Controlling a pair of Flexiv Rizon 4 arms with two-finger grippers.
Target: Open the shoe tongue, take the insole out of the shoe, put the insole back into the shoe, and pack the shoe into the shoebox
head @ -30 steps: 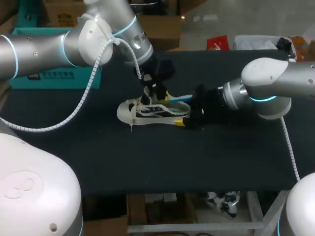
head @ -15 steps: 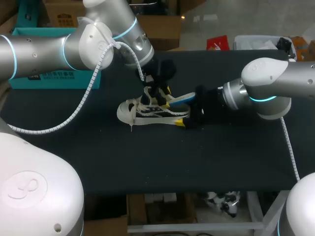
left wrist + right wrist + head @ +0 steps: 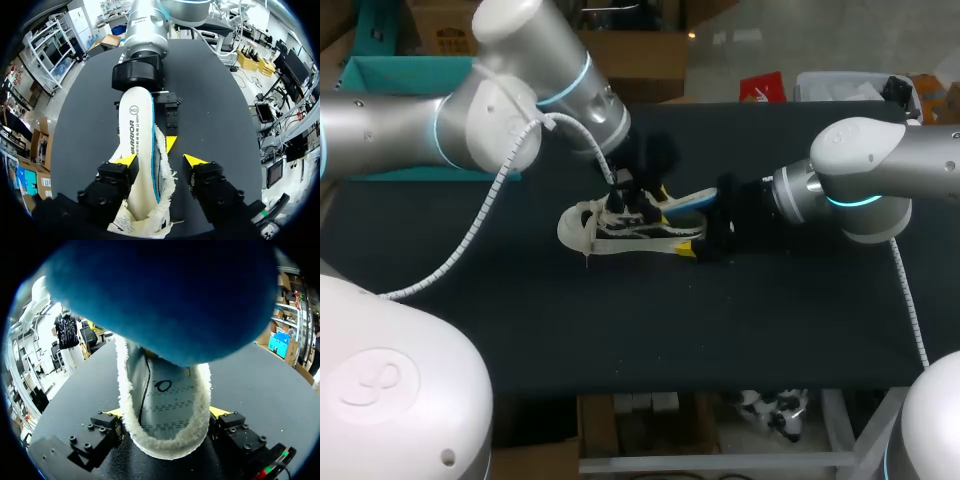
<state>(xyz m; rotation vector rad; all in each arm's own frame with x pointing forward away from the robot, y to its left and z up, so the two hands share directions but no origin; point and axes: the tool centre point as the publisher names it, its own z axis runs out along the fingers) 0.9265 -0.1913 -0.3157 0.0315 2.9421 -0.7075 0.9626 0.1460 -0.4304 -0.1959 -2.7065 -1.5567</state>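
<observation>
Sam: The left arm (image 3: 470,120) swings a bit toward the table's (image 3: 620,330) left edge. The left gripper (image 3: 625,200) now sits right at the shoe (image 3: 605,228).

Lou: Does the insole (image 3: 685,203) move too?

Sam: Yes. Its back end tips up more than it did a second ago. The shoe stays where it was, and so does the right arm (image 3: 865,180).

Lou: Where is the shoe?

Sam: It stands on its sole near the middle of the black table, a little toward the far edge. The toe points to the left edge and the heel to the right edge.

Lou: And the insole?

Sam: The front part is inside the shoe. The back part sticks out over the heel and tilts up. It is white on top and blue below.

Lou: What do the left fingers (image 3: 125,161) do?

Sam: They are apart. The insole and the fluffy shoe rim sit between them. One finger touches the insole. The other has a small gap next to the rim.

Lou: And the right gripper (image 3: 167,412)?

Sam: It is at the heel. Its fingers press the heel from both sides, so it is clamped on the shoe.

Lou: Where is the box (image 3: 365,75)?

Sam: At the far left corner, well apart from the shoe, partly behind the left arm.
</observation>
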